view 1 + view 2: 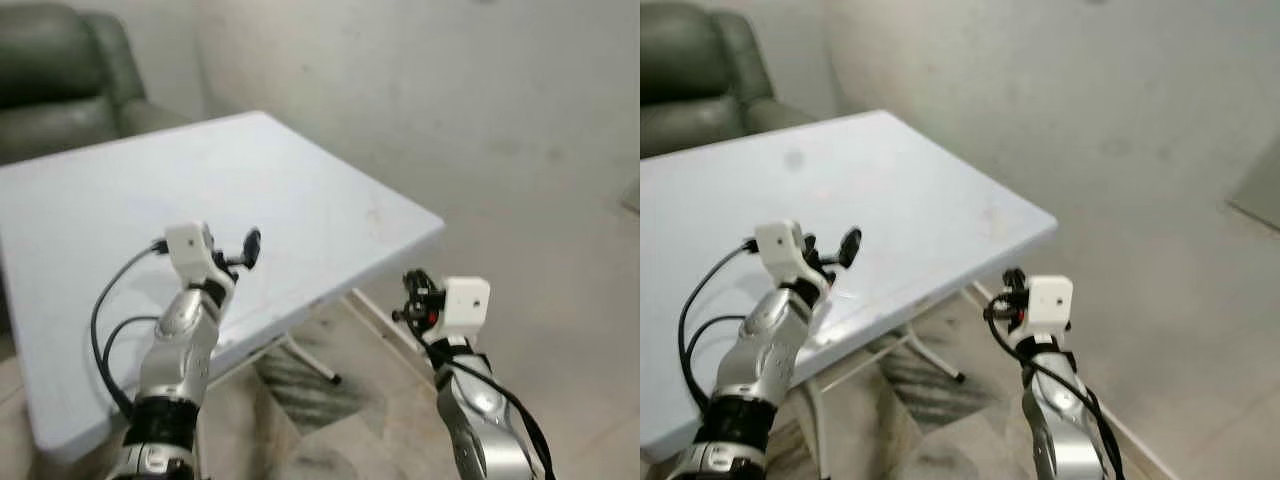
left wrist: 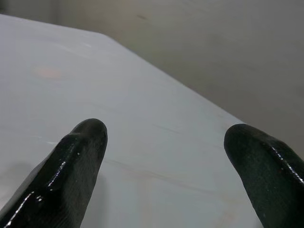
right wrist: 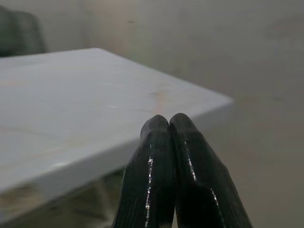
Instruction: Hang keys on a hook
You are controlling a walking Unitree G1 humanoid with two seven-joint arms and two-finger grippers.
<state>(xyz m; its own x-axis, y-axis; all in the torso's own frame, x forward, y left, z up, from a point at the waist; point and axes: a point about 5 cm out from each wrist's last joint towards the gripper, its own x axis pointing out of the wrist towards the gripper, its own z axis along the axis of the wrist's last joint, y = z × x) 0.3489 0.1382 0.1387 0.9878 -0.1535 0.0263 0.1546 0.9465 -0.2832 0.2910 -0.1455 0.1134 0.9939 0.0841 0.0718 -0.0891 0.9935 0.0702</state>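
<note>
Left hand [image 2: 164, 156] spread wide over table [image 1: 120, 190]; right hand [image 3: 169, 124] pressed closed, empty.

Count, head and wrist views:

- Tables: 1, a white folding table [image 1: 300, 190], top bare; metal legs visible under its near corner.
- Armchairs: 1, dark green armchair [image 1: 60, 80] beyond the table's far left edge.
- Grippers: 2. Left gripper [image 1: 250, 245] over the table's near edge, fingers apart. Right gripper [image 1: 412, 290] off the table's right corner, fingers pressed together.
- Fingers per gripper: 2, black.
</note>
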